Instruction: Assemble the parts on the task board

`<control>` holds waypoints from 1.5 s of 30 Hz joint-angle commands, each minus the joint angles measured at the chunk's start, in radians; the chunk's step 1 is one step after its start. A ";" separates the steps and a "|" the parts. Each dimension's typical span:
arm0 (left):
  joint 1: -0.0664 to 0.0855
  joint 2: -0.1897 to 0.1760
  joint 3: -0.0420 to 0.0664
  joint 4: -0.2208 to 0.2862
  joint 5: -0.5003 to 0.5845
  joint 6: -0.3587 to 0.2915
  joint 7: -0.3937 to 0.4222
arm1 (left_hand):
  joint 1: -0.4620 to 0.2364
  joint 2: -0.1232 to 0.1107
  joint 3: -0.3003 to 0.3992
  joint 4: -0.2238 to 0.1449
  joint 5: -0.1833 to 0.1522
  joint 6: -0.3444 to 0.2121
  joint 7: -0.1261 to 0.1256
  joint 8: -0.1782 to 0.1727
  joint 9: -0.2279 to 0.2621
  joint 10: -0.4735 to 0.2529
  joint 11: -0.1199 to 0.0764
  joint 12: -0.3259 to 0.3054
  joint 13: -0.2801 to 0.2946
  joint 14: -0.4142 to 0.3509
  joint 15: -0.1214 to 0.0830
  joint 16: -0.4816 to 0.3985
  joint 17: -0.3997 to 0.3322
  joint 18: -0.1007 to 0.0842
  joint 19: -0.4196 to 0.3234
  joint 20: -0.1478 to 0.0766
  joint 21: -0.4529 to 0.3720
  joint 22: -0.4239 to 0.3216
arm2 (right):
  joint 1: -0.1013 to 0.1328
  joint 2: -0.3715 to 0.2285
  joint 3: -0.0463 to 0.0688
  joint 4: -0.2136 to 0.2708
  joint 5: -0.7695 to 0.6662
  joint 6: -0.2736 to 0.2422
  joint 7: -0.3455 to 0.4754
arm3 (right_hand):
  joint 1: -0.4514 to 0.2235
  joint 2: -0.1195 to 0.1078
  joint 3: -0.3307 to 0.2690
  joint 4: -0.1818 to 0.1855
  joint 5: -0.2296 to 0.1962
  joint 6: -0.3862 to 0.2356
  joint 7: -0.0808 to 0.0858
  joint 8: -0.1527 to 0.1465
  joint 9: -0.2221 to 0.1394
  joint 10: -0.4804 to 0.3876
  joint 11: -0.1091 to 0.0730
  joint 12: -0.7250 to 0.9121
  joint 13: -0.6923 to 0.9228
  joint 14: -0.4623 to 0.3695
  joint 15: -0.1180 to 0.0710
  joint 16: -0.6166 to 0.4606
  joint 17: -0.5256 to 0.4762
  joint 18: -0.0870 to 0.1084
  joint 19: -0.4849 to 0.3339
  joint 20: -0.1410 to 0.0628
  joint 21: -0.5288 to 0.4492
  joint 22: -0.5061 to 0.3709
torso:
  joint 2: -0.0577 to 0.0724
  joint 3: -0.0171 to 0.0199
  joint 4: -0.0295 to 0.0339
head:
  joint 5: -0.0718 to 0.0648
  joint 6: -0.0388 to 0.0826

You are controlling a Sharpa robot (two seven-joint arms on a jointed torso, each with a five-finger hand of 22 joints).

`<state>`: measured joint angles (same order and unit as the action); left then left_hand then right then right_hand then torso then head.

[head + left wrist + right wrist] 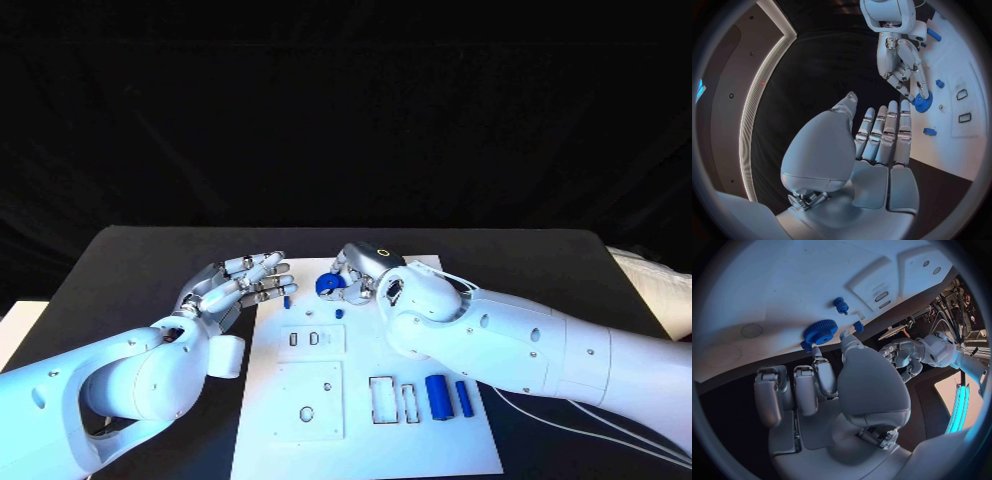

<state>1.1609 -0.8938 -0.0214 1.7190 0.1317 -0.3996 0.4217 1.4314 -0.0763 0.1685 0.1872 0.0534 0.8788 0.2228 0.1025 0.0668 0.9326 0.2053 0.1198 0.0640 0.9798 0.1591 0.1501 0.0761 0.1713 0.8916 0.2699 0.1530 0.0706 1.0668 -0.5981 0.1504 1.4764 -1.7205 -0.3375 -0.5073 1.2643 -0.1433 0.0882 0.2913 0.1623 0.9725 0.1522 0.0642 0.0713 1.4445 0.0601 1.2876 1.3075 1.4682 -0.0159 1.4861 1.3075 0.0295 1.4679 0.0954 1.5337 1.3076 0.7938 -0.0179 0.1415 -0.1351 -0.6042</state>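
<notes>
A: Item one, the right robot hand point(364, 270)?
B: It is letting go of a blue gear point(329, 284) near the far edge of the white board point(433, 450).
A: And the left robot hand point(238, 285)?
B: It is hovering at the board's left edge with fingers straight and slightly apart, holding nothing.
A: Other parts?
B: A small blue peg point(287, 300) is lying by the left fingertips and another blue peg point(339, 313) is standing on the board nearby. Two blue cylinders point(438, 397) are lying near the board's right edge, beside an outlined slot.
A: Open room?
B: Black counter point(144, 260) is showing to the left of the board and beyond it.
</notes>
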 commanded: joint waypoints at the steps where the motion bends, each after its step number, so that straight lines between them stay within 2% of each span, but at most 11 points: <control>1: 0.001 0.000 0.001 0.002 0.001 0.020 0.008 | 0.004 0.007 0.000 -0.006 -0.005 -0.002 0.030 -0.005 -0.001 -0.006 -0.001 -0.002 -0.001 0.000 0.005 -0.006 -0.001 0.010 0.005 0.000 -0.006 -0.001 | -0.006 -0.015 0.000 0.014 0.035 -0.070 0.034 | 0.006 0.020 0.000 -0.002 0.029 0.010 -0.006 0.004 0.002 0.007 0.000 0.012 0.072 0.073 0.004 0.004 0.118 -0.006 0.036 0.005 -0.002 0.168 | 0.000 0.0012 -0.0007 | 0.000 0.003; 4: 0.001 -0.003 0.001 0.000 -0.002 0.018 0.010 | 0.004 0.007 0.000 -0.006 -0.005 -0.002 0.030 -0.005 -0.001 -0.006 -0.001 -0.002 -0.001 0.000 0.005 -0.006 -0.001 0.010 0.005 0.000 -0.006 -0.001 | -0.012 -0.052 0.006 0.038 0.103 -0.131 0.145 | 0.028 0.034 0.008 -0.011 0.039 0.014 -0.007 0.003 0.002 0.010 -0.001 0.016 0.076 0.073 0.003 0.006 0.122 -0.007 0.039 0.004 0.000 0.172 | -0.002 0.0029 -0.0030 | 0.002 0.005; 9: 0.001 -0.006 0.001 -0.004 -0.019 0.019 0.012 | 0.004 0.007 0.000 -0.007 -0.005 -0.003 0.030 -0.005 -0.001 -0.006 -0.001 -0.002 -0.001 0.000 0.005 -0.006 -0.001 0.009 0.005 0.000 -0.007 -0.001 | -0.016 -0.157 0.021 0.088 0.263 -0.130 0.349 | 0.098 0.053 0.030 -0.056 0.037 0.020 -0.007 0.002 0.002 0.017 -0.003 0.031 0.087 0.076 0.001 0.014 0.135 -0.010 0.048 0.001 0.005 0.186 | -0.004 0.0033 -0.0079 | -0.001 0.013; 11: 0.001 -0.006 0.001 -0.007 -0.022 0.019 0.013 | 0.004 0.007 0.000 -0.007 -0.005 -0.003 0.030 -0.005 -0.001 -0.006 -0.001 -0.002 -0.001 0.000 0.005 -0.007 -0.002 0.009 0.005 0.000 -0.007 -0.001 | -0.015 -0.210 0.026 0.102 0.347 -0.115 0.427 | 0.123 0.049 0.035 -0.079 0.041 0.023 -0.007 0.002 0.001 0.016 -0.003 0.030 0.087 0.077 0.001 0.015 0.137 -0.011 0.048 0.001 0.006 0.186 | -0.009 0.0050 -0.0163 | 0.005 0.013; 13: 0.001 -0.005 0.001 -0.011 -0.025 0.021 0.013 | 0.004 0.007 0.000 -0.008 -0.005 -0.003 0.030 -0.005 -0.001 -0.007 -0.001 -0.002 -0.001 0.000 0.005 -0.007 -0.002 0.009 0.005 0.000 -0.007 -0.001 | -0.014 -0.272 0.030 0.111 0.445 -0.092 0.507 | 0.180 0.037 0.047 -0.128 0.025 0.030 -0.007 0.003 0.002 0.016 -0.004 0.031 0.089 0.077 0.000 0.016 0.140 -0.010 0.048 0.000 0.006 0.186 | -0.013 0.0075 -0.0241 | 0.010 0.013; 16: 0.001 -0.005 0.001 -0.016 -0.026 0.023 0.012 | 0.005 0.007 0.000 -0.008 -0.005 -0.002 0.030 -0.005 -0.001 -0.007 -0.001 -0.002 -0.001 0.000 0.005 -0.007 -0.002 0.010 0.006 0.000 -0.007 -0.001 | -0.013 -0.333 0.033 0.109 0.508 -0.068 0.568 | 0.205 0.024 0.049 -0.158 0.021 0.032 -0.006 0.002 0.001 0.012 -0.004 0.024 0.085 0.076 0.001 0.015 0.137 -0.010 0.046 0.000 0.004 0.184 | -0.017 0.0117 -0.0354 | 0.015 0.016; 19: 0.001 -0.003 0.000 -0.020 -0.027 0.024 0.011 | 0.005 0.007 0.000 -0.008 -0.005 -0.002 0.030 -0.005 -0.001 -0.007 -0.001 -0.002 -0.001 0.000 0.005 -0.007 -0.002 0.010 0.006 0.000 -0.007 -0.001 | -0.013 -0.378 0.034 0.100 0.534 -0.054 0.596 | 0.211 0.019 0.048 -0.169 0.026 0.033 -0.006 0.002 0.001 0.011 -0.004 0.021 0.084 0.076 0.001 0.014 0.137 -0.010 0.045 0.000 0.004 0.183 | -0.018 0.0148 -0.0391 | 0.013 0.018; 27: 0.000 0.000 0.000 -0.024 -0.028 0.028 0.011 | 0.005 0.008 0.001 -0.010 -0.005 -0.002 0.030 -0.004 -0.001 -0.006 -0.001 -0.002 -0.001 0.001 0.004 -0.006 -0.001 0.010 0.006 0.000 -0.007 -0.001 | -0.038 -0.431 0.034 0.060 0.517 -0.048 0.615 | 0.209 0.014 0.044 -0.173 0.026 0.032 -0.005 0.001 0.000 0.008 -0.003 0.016 0.080 0.075 0.001 0.013 0.135 -0.009 0.044 0.001 0.004 0.182 | -0.020 0.0175 -0.0424 | 0.005 0.015; 30: 0.000 0.000 0.000 -0.025 -0.028 0.028 0.011 | 0.005 0.008 0.001 -0.010 -0.005 -0.002 0.030 -0.004 -0.001 -0.006 -0.001 -0.002 -0.001 0.001 0.004 -0.006 -0.001 0.010 0.006 0.000 -0.007 -0.001 | -0.046 -0.433 0.034 0.044 0.511 -0.049 0.616 | 0.209 0.014 0.044 -0.173 0.026 0.032 -0.005 0.001 0.000 0.008 -0.003 0.016 0.080 0.075 0.001 0.013 0.135 -0.009 0.044 0.001 0.004 0.182 | -0.019 0.0184 -0.0431 | 0.006 0.015; 35: 0.000 0.001 0.000 -0.026 -0.028 0.029 0.011 | 0.005 0.008 0.001 -0.010 -0.005 -0.002 0.030 -0.004 -0.001 -0.006 -0.001 -0.002 -0.001 0.001 0.004 -0.006 -0.001 0.010 0.006 0.000 -0.007 -0.001 | -0.061 -0.422 0.035 0.003 0.501 -0.054 0.612 | 0.208 0.014 0.043 -0.173 0.026 0.031 -0.005 0.000 0.000 0.007 -0.003 0.014 0.079 0.075 0.001 0.012 0.134 -0.009 0.044 0.001 0.003 0.181 | -0.018 0.0169 -0.0415 | 0.005 0.014; 45: -0.001 0.003 0.000 -0.028 -0.028 0.029 0.011 | 0.005 0.008 0.001 -0.010 -0.005 -0.002 0.030 -0.004 -0.001 -0.006 -0.001 -0.002 -0.001 0.001 0.004 -0.006 -0.001 0.010 0.006 0.000 -0.007 -0.001 | -0.071 -0.395 0.035 -0.037 0.489 -0.063 0.583 | 0.216 0.031 0.054 -0.185 0.009 0.026 -0.003 0.000 -0.002 0.007 -0.002 0.013 0.079 0.075 0.002 0.013 0.135 -0.009 0.043 0.002 0.003 0.181 | -0.018 0.0163 -0.0392 | 0.001 0.007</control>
<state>1.1597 -0.8934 -0.0219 1.6898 0.1103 -0.3913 0.4224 1.4314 -0.0763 0.1696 0.1806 0.0534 0.8788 0.2228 0.1025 0.0668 0.9326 0.2053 0.1198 0.0640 0.9798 0.1591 0.1501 0.0762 0.1712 0.8916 0.2699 0.1489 0.0709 0.9967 -0.9954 0.1847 1.4425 -1.2190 -0.4047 0.0803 1.4707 -0.1221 0.1427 0.1098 0.1745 0.9965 0.1467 0.0643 0.0705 1.4564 0.0577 1.3040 1.3106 1.4683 -0.0159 1.4953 1.3080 0.0296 1.4678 0.0953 1.5337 1.3081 0.7757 -0.0013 0.1015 -0.1340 -0.5948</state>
